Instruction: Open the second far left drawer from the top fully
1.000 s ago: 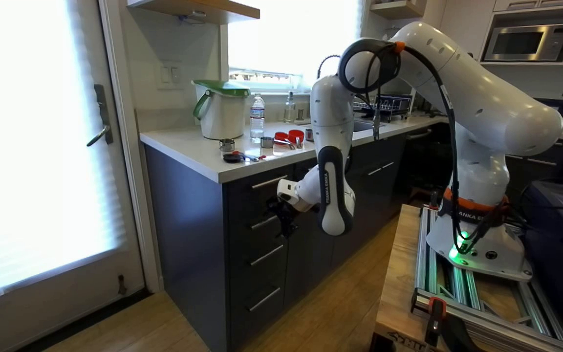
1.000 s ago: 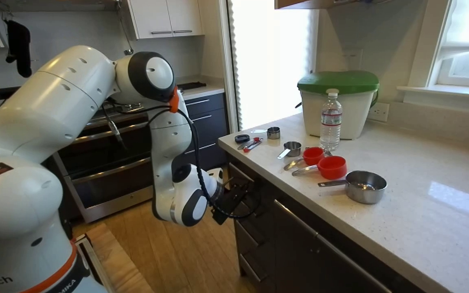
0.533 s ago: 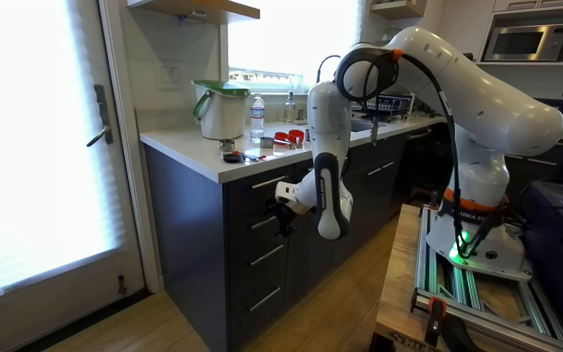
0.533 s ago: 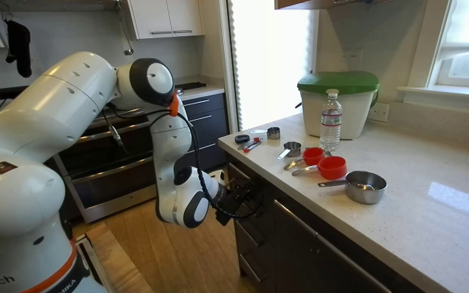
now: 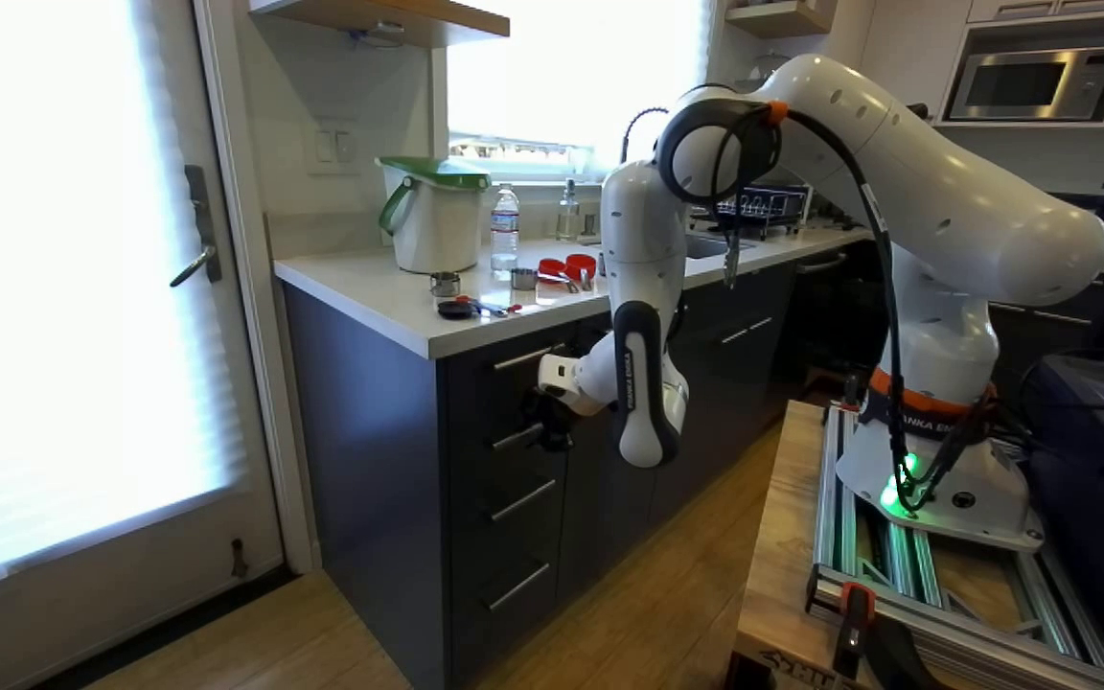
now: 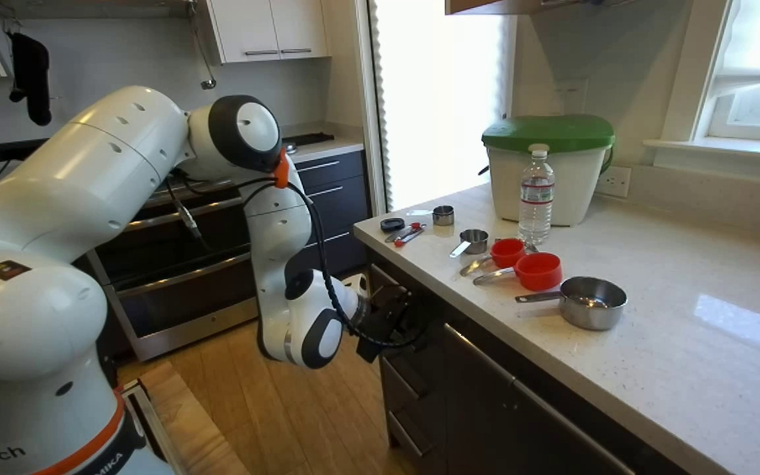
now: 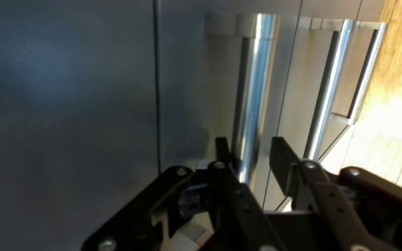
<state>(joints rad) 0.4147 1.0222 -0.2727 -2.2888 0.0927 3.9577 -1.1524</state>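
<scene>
Two fingers (image 7: pixel 280 153) stand closer together than before — the tool (image 7: pixel 250 148) narrowly parted around one silver handle (image 7: pixel 258 76), a gap showing, contact unclear — at the closed second drawer (image 7: pixel 183 87) of four, below the bench (image 6: pixel 696 369) edge, open floor (image 5: pixel 686 546) in front.

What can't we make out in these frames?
Inside the second drawer: every view, because it's shut.
Its handle, lower end: wrist view, behind the claw.
Fingertips: both exterior views, dark on dark.
Sink, partly: in an exterior view, behind the arm.
Print on the bottle: both exterior views, too small.
Cabinet doors, lower parts: in an exterior view, cut by bottom edge.
</scene>
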